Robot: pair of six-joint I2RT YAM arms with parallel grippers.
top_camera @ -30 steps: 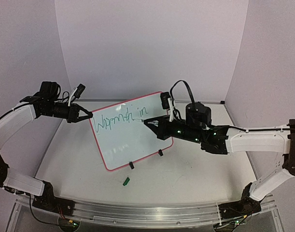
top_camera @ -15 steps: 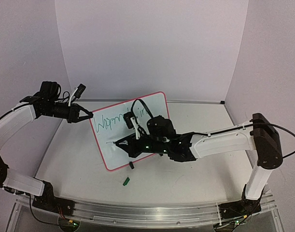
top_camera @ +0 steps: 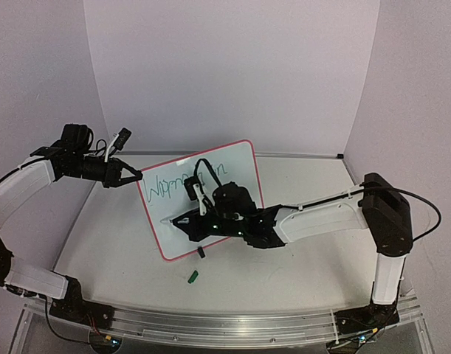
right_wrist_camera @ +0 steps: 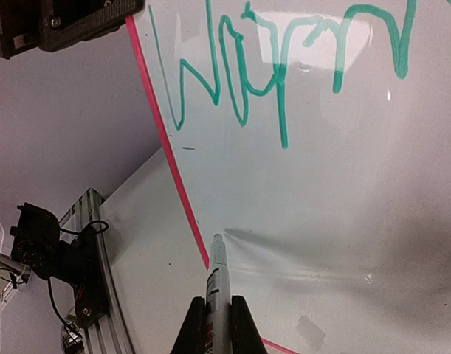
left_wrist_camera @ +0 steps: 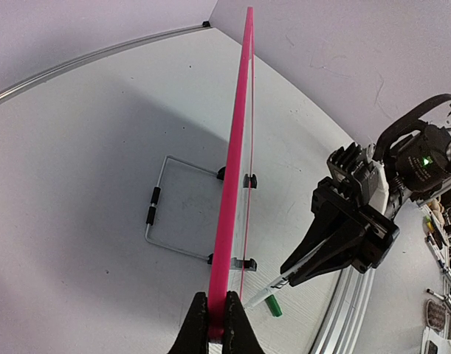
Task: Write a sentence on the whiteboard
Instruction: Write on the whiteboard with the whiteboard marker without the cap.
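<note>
1. Pale walls stand around a white table.
2. The left arm reaches in from the left side. The right arm stretches far across and passes in front of the board.
3. The whiteboard stands near the middle of the table on its long bottom edge and leans back a little. Its long side runs from near left to far right. Its white face looks toward the arms.
4. The sentence is green and runs along the top of the board. It reads about "Warmth in". From above, the right arm hides some of the middle letters. The right wrist view shows the first letters big and clear.
5. The left wrist view sees the board from its end, as a thin pink strip going away. It also shows a wire stand behind the board, which the top view does not show.
6. The left gripper is pinched onto the pink frame at the board's top left corner.
7. The right gripper is squeezed tight around a marker, low in front of the board.
8. The marker points at the board's lower left part, with its tip just beside the pink frame. I cannot tell if the tip touches the board.
9. A small black clip foot sits on the bottom edge.
10. A small green piece lies on the table in front of the board, apart from it.
</note>
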